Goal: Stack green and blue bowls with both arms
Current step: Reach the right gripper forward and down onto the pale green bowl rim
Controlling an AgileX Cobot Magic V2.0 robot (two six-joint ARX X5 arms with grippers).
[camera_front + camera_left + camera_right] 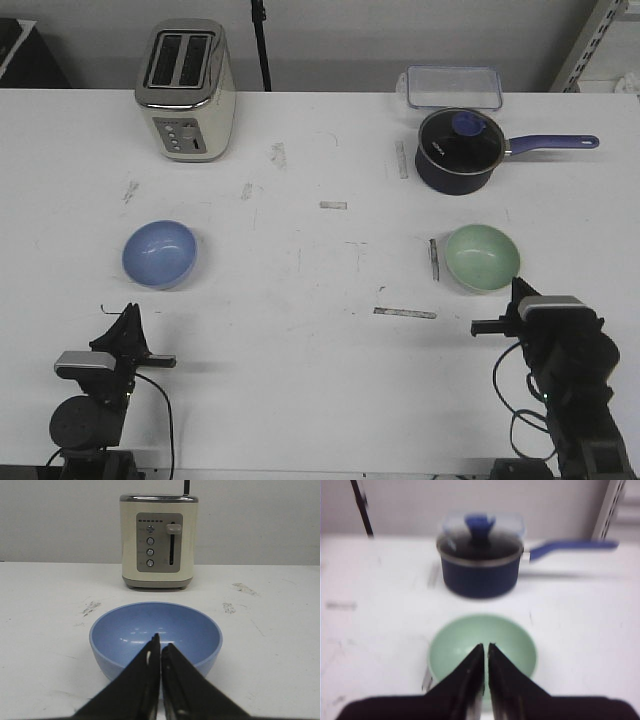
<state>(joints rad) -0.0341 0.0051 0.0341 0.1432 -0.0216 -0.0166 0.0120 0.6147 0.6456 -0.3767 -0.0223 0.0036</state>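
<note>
Front view shows you the blue bowl at table left and the green bowl at right (well apart, both upright). The left gripper and right gripper have jaws pressed together, holding nothing, each near its bowl.

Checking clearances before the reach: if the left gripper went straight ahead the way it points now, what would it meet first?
Most likely the blue bowl, which sits directly ahead of the shut left gripper. The toaster stands farther along the same line. Whether the tips would strike the bowl's near wall or clear its rim is unclear.
</note>
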